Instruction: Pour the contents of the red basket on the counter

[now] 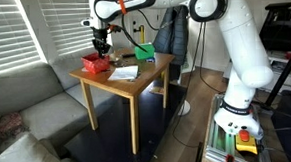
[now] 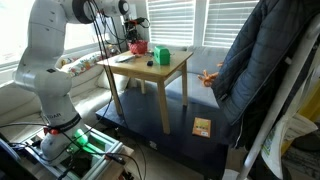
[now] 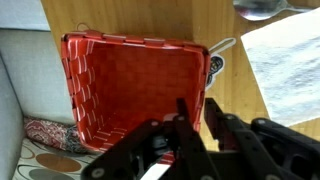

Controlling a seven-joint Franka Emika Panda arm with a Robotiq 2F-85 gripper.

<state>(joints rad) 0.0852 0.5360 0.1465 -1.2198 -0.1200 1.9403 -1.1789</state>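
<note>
The small red latticed plastic basket (image 3: 130, 85) sits at a corner of the square light-brown wooden table (image 1: 147, 75), the counter here. The gripper (image 3: 198, 118) hangs at its rim, jaws narrowly apart astride one wall; whether they pinch it cannot be told. A firm hold there, then a slow tilt toward the table's middle, would serve best

The counter (image 1: 155, 70) lies mostly open around the flat white paper (image 1: 125, 73) — the green box (image 1: 145, 53) stands by one edge, the red basket (image 1: 95, 64) fills a corner, and a sofa (image 1: 26, 97) sits close beside that corner.
</note>
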